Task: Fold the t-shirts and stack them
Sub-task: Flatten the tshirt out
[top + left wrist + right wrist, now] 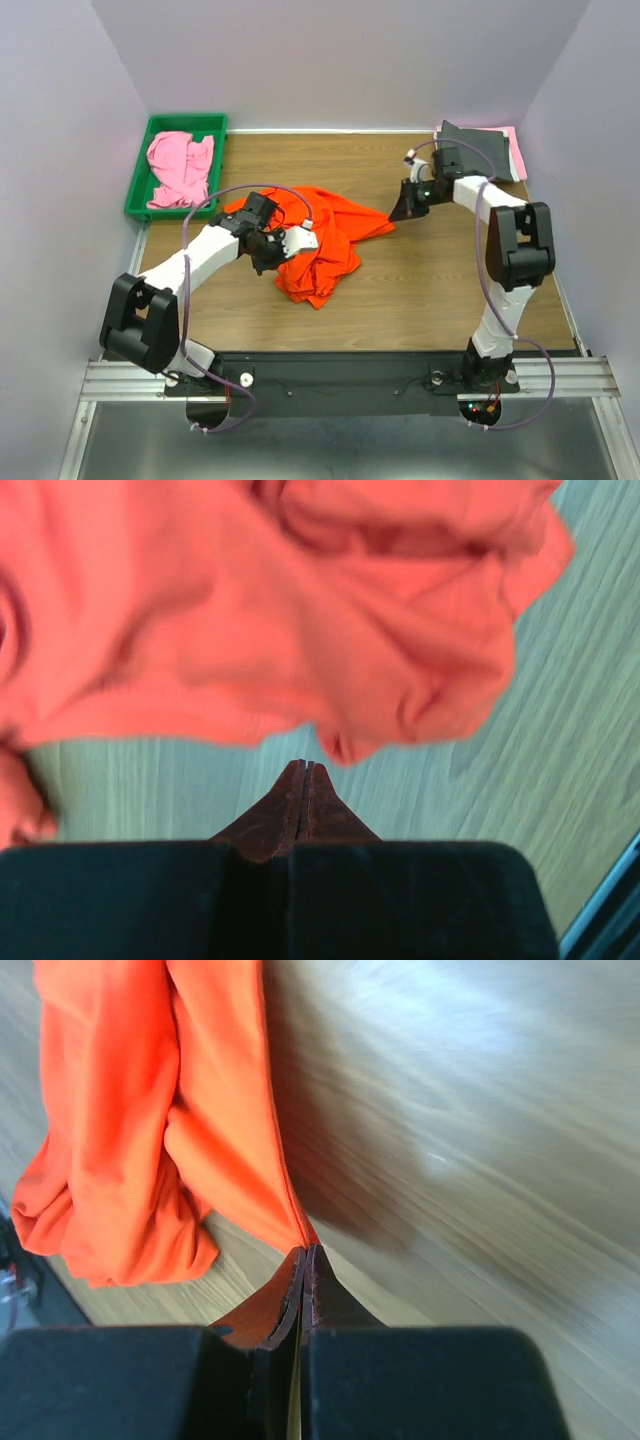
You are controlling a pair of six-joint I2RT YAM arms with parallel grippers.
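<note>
The bright orange t-shirt (pixel 325 250) lies crumpled in the middle of the table. My right gripper (pixel 403 212) is at the shirt's right corner; in the right wrist view its jaws (pixel 305 1250) are shut on a thin edge of the orange shirt (pixel 120 1140), which stretches away from the tips. My left gripper (pixel 265 250) is at the shirt's left side. In the left wrist view it (pixel 303 765) is shut with nothing between its jaws, and the orange shirt (pixel 250 610) sits just beyond the tips, blurred.
A green tray (pixel 140 185) at the back left holds a crumpled pink shirt (pixel 180 168). A folded dark grey shirt (pixel 480 148) lies on a folded pink one (pixel 516 152) at the back right corner. Grey walls enclose the table.
</note>
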